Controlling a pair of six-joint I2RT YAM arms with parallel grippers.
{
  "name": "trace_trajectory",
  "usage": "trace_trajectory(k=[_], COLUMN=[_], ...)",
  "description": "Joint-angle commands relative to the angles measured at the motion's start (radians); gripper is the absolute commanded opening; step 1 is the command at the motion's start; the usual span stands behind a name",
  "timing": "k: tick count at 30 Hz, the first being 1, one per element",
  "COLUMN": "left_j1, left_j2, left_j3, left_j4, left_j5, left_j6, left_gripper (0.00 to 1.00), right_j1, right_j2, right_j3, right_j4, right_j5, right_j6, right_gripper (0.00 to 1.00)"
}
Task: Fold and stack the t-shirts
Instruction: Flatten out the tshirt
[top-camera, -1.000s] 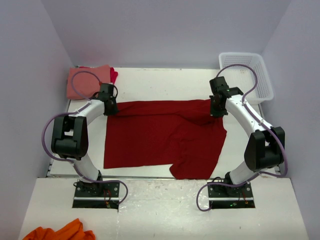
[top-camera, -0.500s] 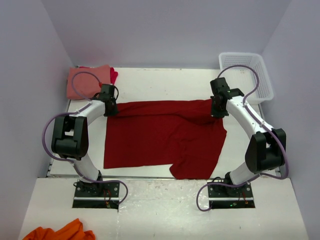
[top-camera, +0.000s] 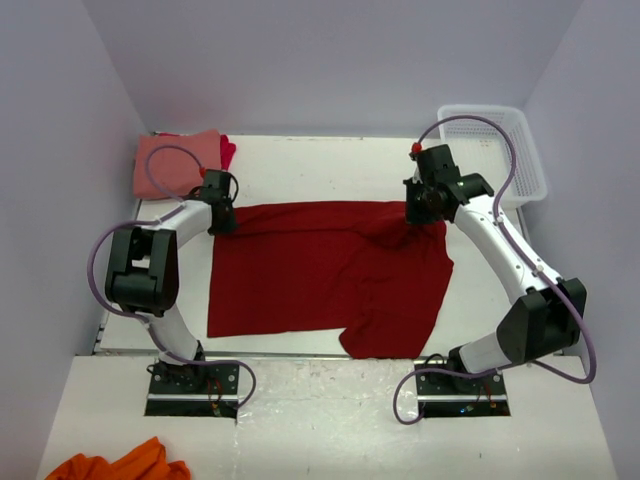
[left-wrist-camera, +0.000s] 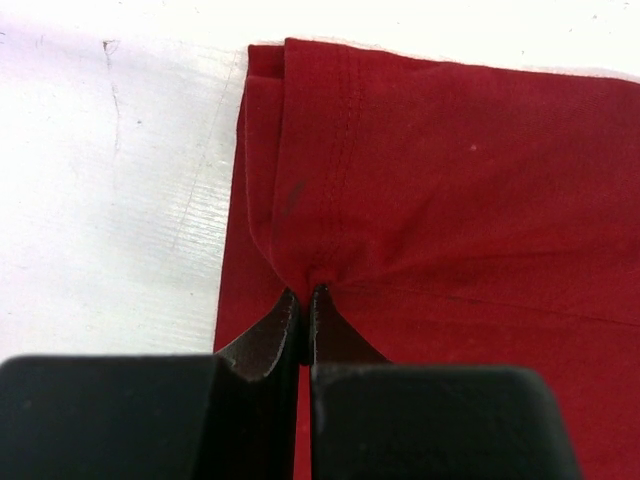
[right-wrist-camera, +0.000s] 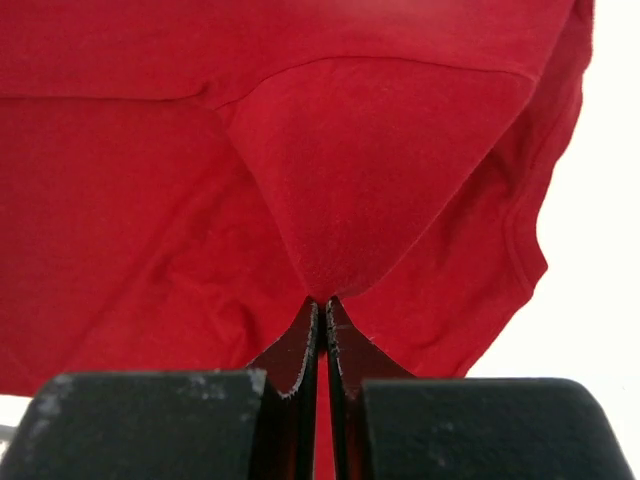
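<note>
The right gripper (right-wrist-camera: 321, 300) has swung inward a touch, jaws pinched tight on the far right corner of the dark red t-shirt (top-camera: 320, 270), cloth tenting up off the table (top-camera: 320, 165). The left gripper (left-wrist-camera: 304, 292) is clamped on the far left corner. The shirt lies spread between the arms, with the salmon-pink t-shirt (top-camera: 175, 162) and the brighter red t-shirt (top-camera: 228, 150) piled far left.

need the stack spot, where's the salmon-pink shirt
In the top view, the salmon-pink shirt lies in the far left corner of the table, beyond the left gripper.
</note>
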Motion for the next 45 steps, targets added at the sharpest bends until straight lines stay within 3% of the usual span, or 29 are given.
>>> trace_trajectory(k=[1, 12, 20, 31, 41, 45], left_j1=[-0.004, -0.004, -0.004, -0.004, -0.004, -0.004], left_j2=[0.01, 0.039, 0.064, 0.028, 0.018, 0.03], left_j3=[0.028, 0.051, 0.045, 0.013, 0.01, 0.034], left_j4=[0.002, -0.007, -0.006, -0.003, 0.005, 0.023], left_j5=[-0.014, -0.036, -0.037, -0.048, -0.045, -0.037], left_j6=[-0.019, -0.004, -0.01, -0.022, -0.027, -0.03], left_gripper=[0.0, 0.0, 0.0, 0.0, 0.0, 0.0], right_j1=[0.003, -0.017, -0.06, -0.06, -0.052, -0.057], right_j2=[-0.017, 0.091, 0.229, 0.165, -0.018, 0.083], right_j3=[0.045, 0.175, 0.293, 0.163, 0.088, 0.178], right_j4=[0.024, 0.076, 0.01, 0.05, 0.085, 0.098], right_j5=[-0.033, -0.044, -0.025, -0.011, -0.085, -0.061], right_j6=[-0.02, -0.014, 0.022, 0.022, 0.0, -0.009], right_gripper=[0.0, 0.0, 0.0, 0.0, 0.0, 0.0])
